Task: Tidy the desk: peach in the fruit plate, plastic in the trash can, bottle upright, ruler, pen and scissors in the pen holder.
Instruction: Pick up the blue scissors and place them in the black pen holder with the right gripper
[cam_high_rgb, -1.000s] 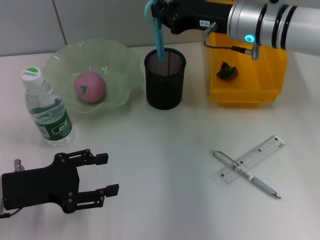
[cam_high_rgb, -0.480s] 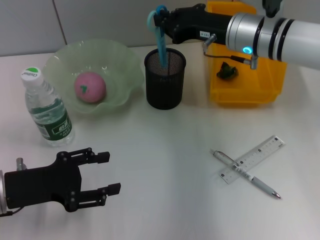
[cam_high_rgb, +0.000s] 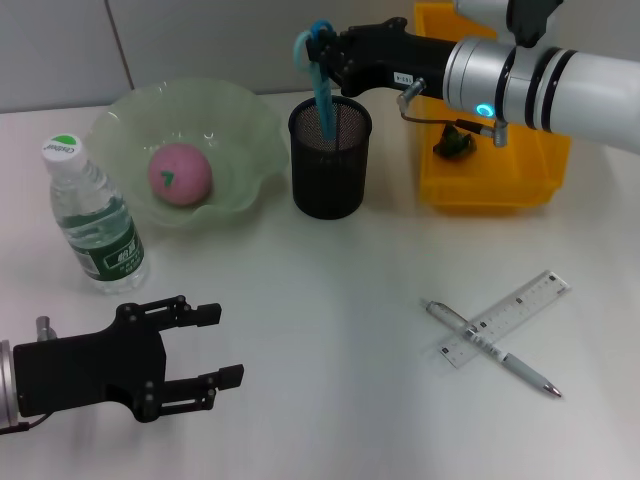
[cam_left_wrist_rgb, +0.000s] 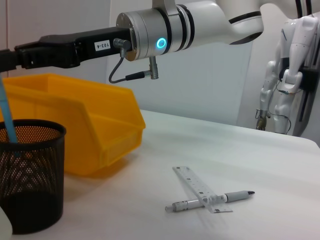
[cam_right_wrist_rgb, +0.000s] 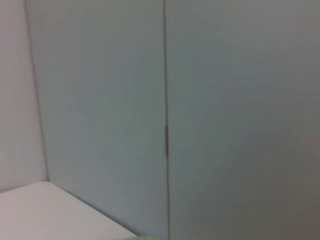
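At the near left of the white surface (cam_high_rgb: 330, 290) the left gripper (cam_high_rgb: 212, 347) rests low, its jaws spread with nothing between them. Just behind it the bottle (cam_high_rgb: 95, 218) stands upright, white cap on top. Next along, the pale green plate (cam_high_rgb: 240, 120) holds the peach (cam_high_rgb: 180, 174), which sits in its hollow.

In the middle stands the black mesh holder (cam_high_rgb: 330, 175). The light blue scissors (cam_high_rgb: 321, 85) stand nearly upright in it, blade end down inside the cup and handle loops above the rim. The right gripper (cam_high_rgb: 325, 58) reaches in from the right over the holder, its jaws pinching the scissors at the handle end (the left wrist view shows the same arm stretched above the cup).

Right of the holder, at the back, is the yellow bin (cam_high_rgb: 535, 165) with a small dark green crumpled piece (cam_high_rgb: 454, 143) lying inside. Nearer, on the right part of the surface, the ruler (cam_high_rgb: 520, 309) and the pen (cam_high_rgb: 500, 353) lie crossed, touching each other, well apart from the holder.
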